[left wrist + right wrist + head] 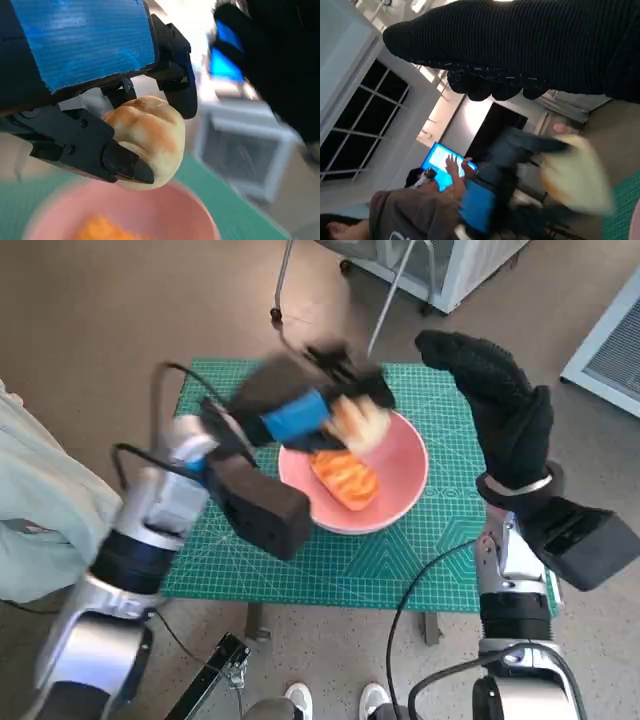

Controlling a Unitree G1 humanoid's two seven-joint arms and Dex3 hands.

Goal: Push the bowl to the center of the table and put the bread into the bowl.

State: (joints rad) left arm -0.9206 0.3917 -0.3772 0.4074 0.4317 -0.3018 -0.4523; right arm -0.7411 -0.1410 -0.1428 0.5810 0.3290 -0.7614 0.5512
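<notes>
Partly behind black fingers (120, 162), bread (150, 135) above blurred bowl (165, 210).

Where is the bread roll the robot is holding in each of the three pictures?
Head view: the bread roll is in the left hand, above the far rim of the pink bowl.
Left wrist view: it sits mid-picture between the black fingers.
Right wrist view: a blurred pale lump, probably the roll.
Shared landmark: the green mat, seen in every view.
</notes>
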